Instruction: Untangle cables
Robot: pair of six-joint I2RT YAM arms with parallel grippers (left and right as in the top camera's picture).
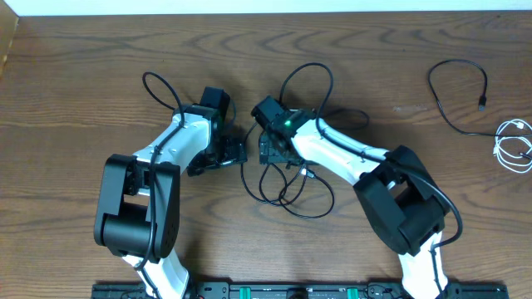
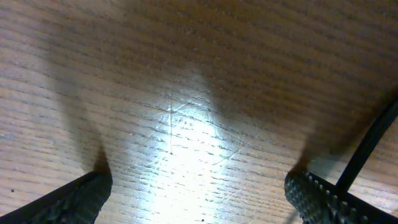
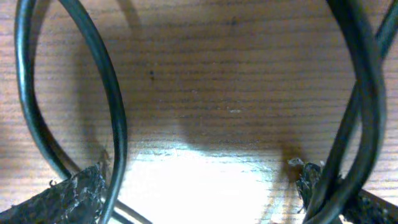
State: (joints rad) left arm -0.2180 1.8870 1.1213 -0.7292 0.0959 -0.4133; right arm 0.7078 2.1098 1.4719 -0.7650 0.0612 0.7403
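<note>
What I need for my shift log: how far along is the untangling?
Done: one black cable and the white cable lie at the right, clear of the tangle. In hand: nothing; left hand and right hand are open. Left: the black tangle at centre.

Brown wood-grain tabletop [image 1: 75,75] fills the overhead view; a pale strip [image 1: 249,6], possibly wall or floor, borders its far edge. Bright glare [image 2: 186,143] lights the wood up close.

place: looked like a robotics lab | cues: left arm [image 1: 179,141] and right arm [image 1: 341,154] stood at wooden desk [image 1: 75,100] | black rail [image 1: 291,291] at edge
</note>
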